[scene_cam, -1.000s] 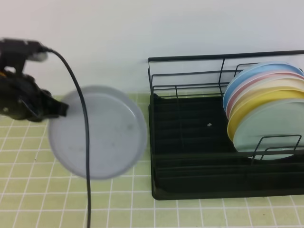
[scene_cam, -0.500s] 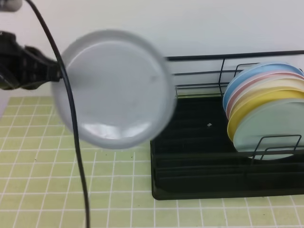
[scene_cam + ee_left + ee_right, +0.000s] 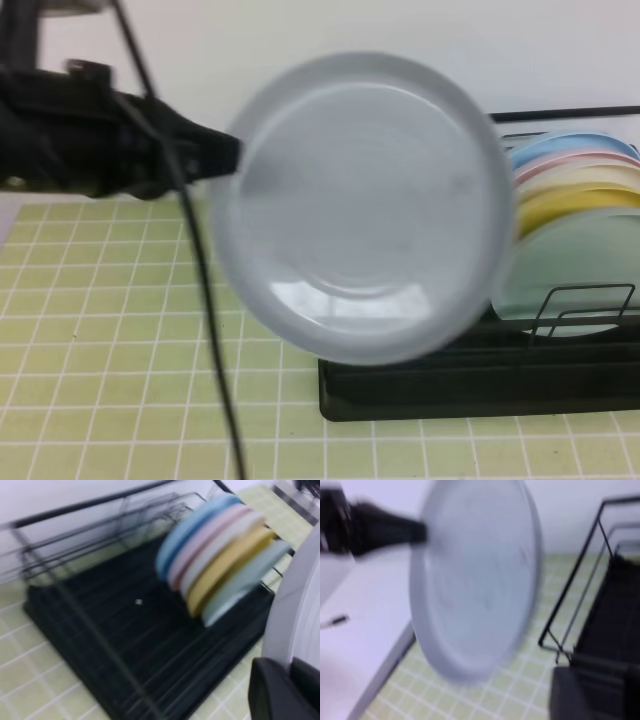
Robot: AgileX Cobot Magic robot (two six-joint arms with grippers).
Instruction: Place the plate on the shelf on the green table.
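One plate in your left pincer, clamped at rim, held in air above shelf on green bench. Transport step. Next: tilt upright, lower into free slot left of coloured plates. Right pincer: cannot tell.

the high view faces the rack from the front; both wrist views sit close, sharing rack and plate.

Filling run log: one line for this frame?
left gripper: holds plate by rim | plate: airborne, before shelf | right gripper: unseen | rack: five plates at right
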